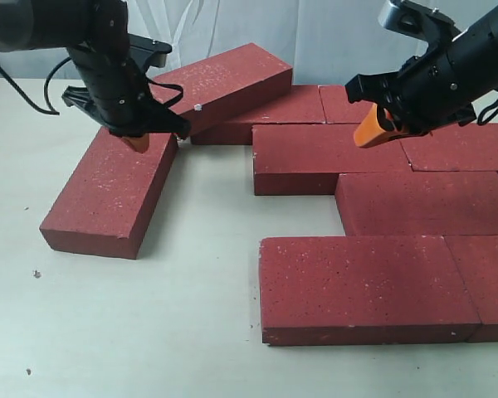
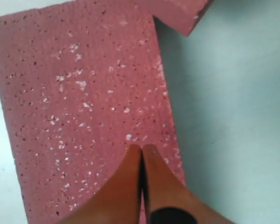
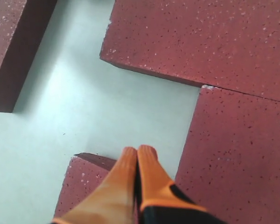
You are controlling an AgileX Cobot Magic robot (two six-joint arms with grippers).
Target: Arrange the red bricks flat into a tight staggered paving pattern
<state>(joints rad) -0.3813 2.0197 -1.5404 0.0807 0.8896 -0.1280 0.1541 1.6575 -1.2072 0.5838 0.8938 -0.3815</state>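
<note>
Pale counter (image 1: pixel 174 348): rough dark-red rectangular paving bricks (image 1: pixel 365 286) pack the frame's right; a stray brick (image 1: pixel 108 199) lies left under my left claw (image 1: pixel 135 143), pinched shut, empty, like my right claw (image 1: pixel 368 135). Heavy, rigid, I judge: I'd shove its side.

wide, oblique exterior view; both wrist views close, steeply down onto the red bricks (image 2: pixel 84 93)

Matte black arms (image 1: pixel 108 70) with thin black cables (image 1: pixel 0 75) — tapered orange fingers (image 2: pixel 121 186), silver housing (image 1: pixel 402 15) on the right wrist.
</note>
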